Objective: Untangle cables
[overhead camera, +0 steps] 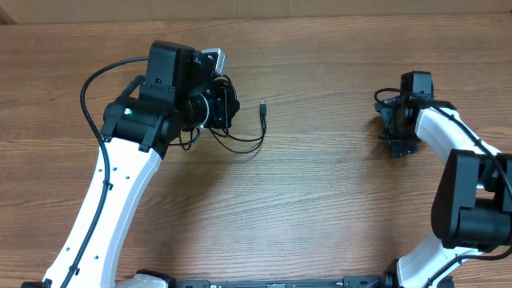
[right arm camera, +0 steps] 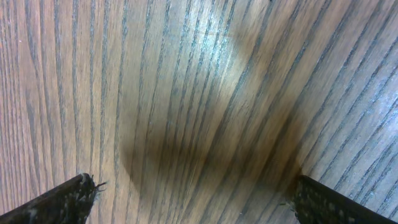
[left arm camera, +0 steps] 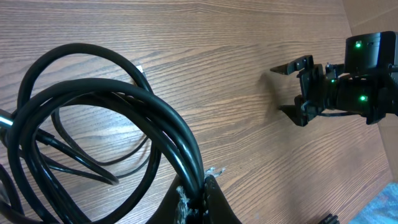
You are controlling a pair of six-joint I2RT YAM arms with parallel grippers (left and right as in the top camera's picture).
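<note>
Left gripper sits up just left of the middle of the table, and it has the cables right in its grip; from the left wrist view the thick black strands sweep round in big overlapping loops and run down into the tips, where the jaws are pinched narrow on them at the bottom edge of the picture; thinner strands cross inside those loops, lying on the wood; from overhead the bundle is bunched against the gripper's front, one slack loop sags out onto the table towards the near side, and a single end rises from it to a small plug lying just right of the bundle, clear of the jaws; over on the other side, the right gripper is well apart from the cables, nothing but bare wood between them; its jaws stand wide, and its own wrist camera shows the two fingers at the lower corners with only wood grain and a shadow in the gap; no cable lies between or beside them.
</note>
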